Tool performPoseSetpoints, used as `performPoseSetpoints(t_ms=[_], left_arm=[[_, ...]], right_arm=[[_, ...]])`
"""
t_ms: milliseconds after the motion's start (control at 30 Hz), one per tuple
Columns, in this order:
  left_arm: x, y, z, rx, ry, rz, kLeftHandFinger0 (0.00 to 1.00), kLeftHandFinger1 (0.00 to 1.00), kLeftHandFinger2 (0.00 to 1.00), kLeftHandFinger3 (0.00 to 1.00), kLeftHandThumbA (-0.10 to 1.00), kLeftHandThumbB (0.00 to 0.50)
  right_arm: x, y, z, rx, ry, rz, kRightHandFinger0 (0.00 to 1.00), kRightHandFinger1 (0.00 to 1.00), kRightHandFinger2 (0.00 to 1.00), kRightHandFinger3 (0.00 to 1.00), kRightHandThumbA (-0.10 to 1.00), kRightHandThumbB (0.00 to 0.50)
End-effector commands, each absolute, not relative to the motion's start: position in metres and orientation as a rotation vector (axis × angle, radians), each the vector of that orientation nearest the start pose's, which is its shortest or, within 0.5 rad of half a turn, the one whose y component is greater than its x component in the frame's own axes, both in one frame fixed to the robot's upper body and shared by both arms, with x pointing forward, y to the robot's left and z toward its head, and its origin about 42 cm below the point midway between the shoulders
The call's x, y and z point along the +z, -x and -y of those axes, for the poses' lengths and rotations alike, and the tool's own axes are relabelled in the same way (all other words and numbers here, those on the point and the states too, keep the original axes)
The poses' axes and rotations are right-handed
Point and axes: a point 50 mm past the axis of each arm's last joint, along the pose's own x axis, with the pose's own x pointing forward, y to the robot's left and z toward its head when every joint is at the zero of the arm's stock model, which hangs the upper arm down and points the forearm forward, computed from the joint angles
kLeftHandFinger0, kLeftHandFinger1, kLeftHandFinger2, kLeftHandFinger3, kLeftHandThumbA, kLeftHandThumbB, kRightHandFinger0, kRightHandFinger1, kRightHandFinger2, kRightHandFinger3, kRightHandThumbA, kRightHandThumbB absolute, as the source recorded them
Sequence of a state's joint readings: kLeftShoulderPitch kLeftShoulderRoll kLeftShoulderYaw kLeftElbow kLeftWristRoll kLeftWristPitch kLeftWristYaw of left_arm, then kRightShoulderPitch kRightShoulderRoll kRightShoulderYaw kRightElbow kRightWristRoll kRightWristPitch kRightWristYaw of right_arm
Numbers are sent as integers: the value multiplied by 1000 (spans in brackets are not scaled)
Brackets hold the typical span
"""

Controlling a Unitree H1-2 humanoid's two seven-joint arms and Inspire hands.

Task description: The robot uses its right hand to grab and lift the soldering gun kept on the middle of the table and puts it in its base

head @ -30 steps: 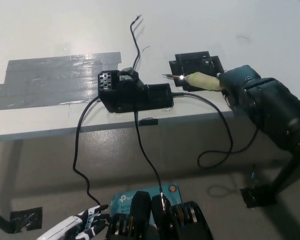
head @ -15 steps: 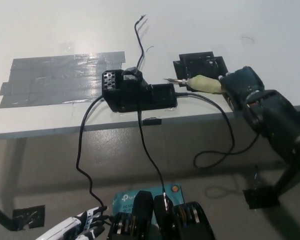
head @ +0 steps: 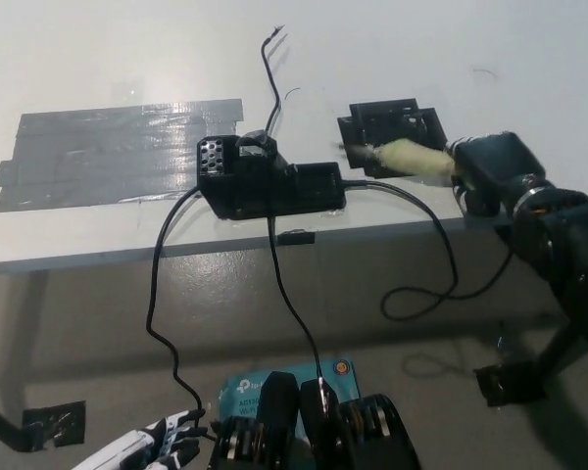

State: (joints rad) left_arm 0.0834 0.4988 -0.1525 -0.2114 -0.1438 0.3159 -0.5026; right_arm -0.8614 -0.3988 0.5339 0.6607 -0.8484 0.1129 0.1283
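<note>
Soldering gun (head: 404, 157): pale, cream-coloured handle with a thin metal tip, blurred in the head view; gripped at its rear end by the right robot hand (head: 490, 171), black, fingers closed around the handle, arm entering from the lower right. Position: lifted clear of the white counter (head: 392, 49), lying roughly level, tip pointing toward picture left, hanging over the near right part of the counter, just in front of a flat black bracket (head: 392, 122) that sits on the surface. Base (head: 269, 181): black block with a perforated upright holder at its left end, standing near the counter's front edge, left of the tip and apart from it; a small gap shows between tip and base. Progress, as a judgement: grab and lift appear done; placing is not yet done, since the gun is outside the base and must be carried left and guided into the holder. Cable (head: 426, 250): black, trailing from the gun and base over the counter edge in loops, liable to drag or snag during the transfer. Grey tape patch (head: 118, 152): stuck flat on the counter, left of the base, not involved. Left robot hand (head: 152, 448): white, resting at the lower left of the view below the counter edge, empty; whether its fingers are spread or curled cannot be told
</note>
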Motion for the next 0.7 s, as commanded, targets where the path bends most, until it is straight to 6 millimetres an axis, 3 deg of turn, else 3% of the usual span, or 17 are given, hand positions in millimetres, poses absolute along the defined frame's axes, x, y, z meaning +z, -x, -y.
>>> performPoseSetpoints(t_ms=[0,33,67,100,133,167,233,300,367,467,600,667], left_arm=[[126,-237,-305,-657,-312,-317,1000,1000,1000,1000,652,153],[125,-237,-306,-656,-312,-317,1000,1000,1000,1000,651,153],[124,-237,-306,-657,-301,-314,1000,1000,1000,1000,637,144],[124,-237,-306,-656,-294,-315,1000,1000,1000,1000,630,151],[125,-238,-307,-659,-303,-313,1000,1000,1000,1000,634,143],[126,-239,-307,-663,-312,-312,1000,1000,1000,1000,638,142],[126,-239,-307,-657,-321,-317,1000,1000,1000,1000,659,157],[125,-239,-307,-659,-321,-316,1000,1000,1000,1000,671,156],[125,-238,-307,-655,-317,-317,1000,1000,1000,1000,640,133],[125,-238,-307,-661,-316,-316,1000,1000,1000,1000,637,127],[123,-239,-308,-667,-308,-308,1000,1000,1000,1000,642,134],[123,-238,-308,-667,-321,-306,1000,1000,1000,1000,663,142]], right_arm=[[269,-526,227,172,1473,126,0,323,629,122,-100,0],[269,-526,226,170,1470,127,0,319,626,122,-100,0],[277,-526,227,146,1452,133,0,289,604,131,-100,151],[280,-526,228,137,1450,148,0,271,580,112,-100,223],[282,-527,228,129,1452,156,0,242,552,68,-100,176],[285,-527,228,121,1458,168,0,238,549,57,-100,160],[291,-526,227,115,1458,188,0,246,597,84,-100,12],[297,-524,225,114,1456,215,0,284,677,226,-100,0],[300,-524,227,111,1443,253,0,258,646,329,-100,0],[304,-523,226,146,1480,352,0,186,574,376,-100,0],[314,-516,217,189,1553,420,0,235,626,449,-100,0],[321,-511,208,255,1692,536,0,189,587,453,-100,4]])
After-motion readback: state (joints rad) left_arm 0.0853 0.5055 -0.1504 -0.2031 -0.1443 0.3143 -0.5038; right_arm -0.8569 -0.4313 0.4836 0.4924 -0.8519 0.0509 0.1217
